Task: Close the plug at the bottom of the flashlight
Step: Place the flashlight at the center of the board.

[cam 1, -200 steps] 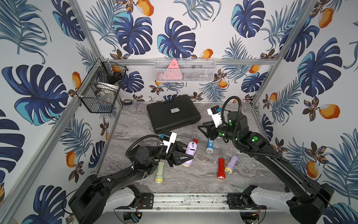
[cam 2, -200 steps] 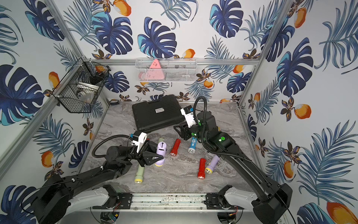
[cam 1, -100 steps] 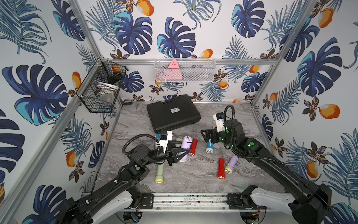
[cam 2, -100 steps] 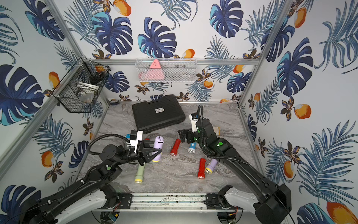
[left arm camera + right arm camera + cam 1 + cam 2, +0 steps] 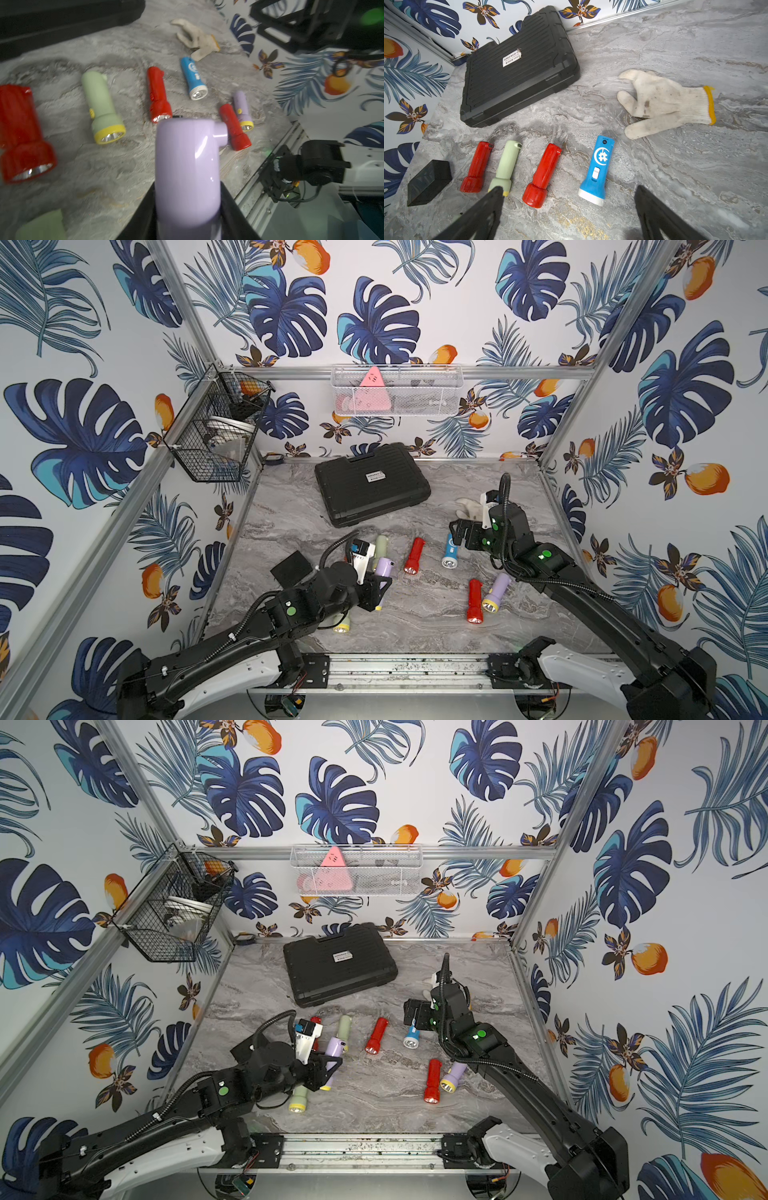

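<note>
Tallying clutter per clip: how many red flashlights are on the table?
3. Red flashlight near the black block; second red flashlight beside the blue flashlight; third red flashlight beside the lying purple flashlight. More might be hidden.

Marble tabletop (image 5: 415, 626) bears flashlights (image 5: 414, 556), black case (image 5: 371, 483), white glove (image 5: 664, 101), black box (image 5: 292, 572).

Clearance on the desk (image 5: 415, 630). The black case (image 5: 372, 485) fills the back centre; a white glove (image 5: 664, 101) lies near the right edge and a black box (image 5: 293, 568) near the left edge. A red flashlight (image 5: 414, 556) and a blue flashlight (image 5: 450, 551) bar the middle. Bare marble lies open in the back right corner and along the front edge's centre.
</note>
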Tool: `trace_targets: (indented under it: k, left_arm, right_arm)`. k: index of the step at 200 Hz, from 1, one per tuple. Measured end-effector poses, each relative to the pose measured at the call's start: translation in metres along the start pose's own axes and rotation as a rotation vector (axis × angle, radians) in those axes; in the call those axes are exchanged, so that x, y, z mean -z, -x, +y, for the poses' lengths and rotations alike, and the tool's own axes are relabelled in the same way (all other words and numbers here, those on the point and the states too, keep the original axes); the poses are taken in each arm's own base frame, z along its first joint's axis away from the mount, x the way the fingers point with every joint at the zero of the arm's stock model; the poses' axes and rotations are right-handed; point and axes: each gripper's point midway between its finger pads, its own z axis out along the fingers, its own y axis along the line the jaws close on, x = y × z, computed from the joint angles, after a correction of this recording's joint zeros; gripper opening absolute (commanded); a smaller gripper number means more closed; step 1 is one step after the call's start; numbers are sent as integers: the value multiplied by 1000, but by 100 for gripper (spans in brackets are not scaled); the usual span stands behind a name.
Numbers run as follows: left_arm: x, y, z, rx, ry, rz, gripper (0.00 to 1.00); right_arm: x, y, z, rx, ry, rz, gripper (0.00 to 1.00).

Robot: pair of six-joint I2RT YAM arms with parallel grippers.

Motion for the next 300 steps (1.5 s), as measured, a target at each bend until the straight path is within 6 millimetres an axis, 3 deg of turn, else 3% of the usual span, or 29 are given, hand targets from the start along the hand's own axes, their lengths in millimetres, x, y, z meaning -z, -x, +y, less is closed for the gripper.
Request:
trace_targets:
  k: [34, 90, 131, 216, 300]
  left_arm:
    - [-11, -42, 29, 33, 202, 123, 0]
    - [-26, -72, 50, 46, 360, 168, 0]
    - [-38, -84, 60, 86, 399, 167, 0]
    - [-72, -105, 53, 101, 410, 240, 0]
    - [-77, -112, 62, 90, 454, 257, 7]
  right_arm:
    - [-1, -3, -2, -5, 4, 15, 100]
    - [1, -10, -7, -13, 13, 24, 100]
    - [3, -17, -10, -13, 20, 32, 100]
    - [11, -22, -18, -30, 24, 13, 100]
    - [12, -23, -16, -47, 39, 18, 100]
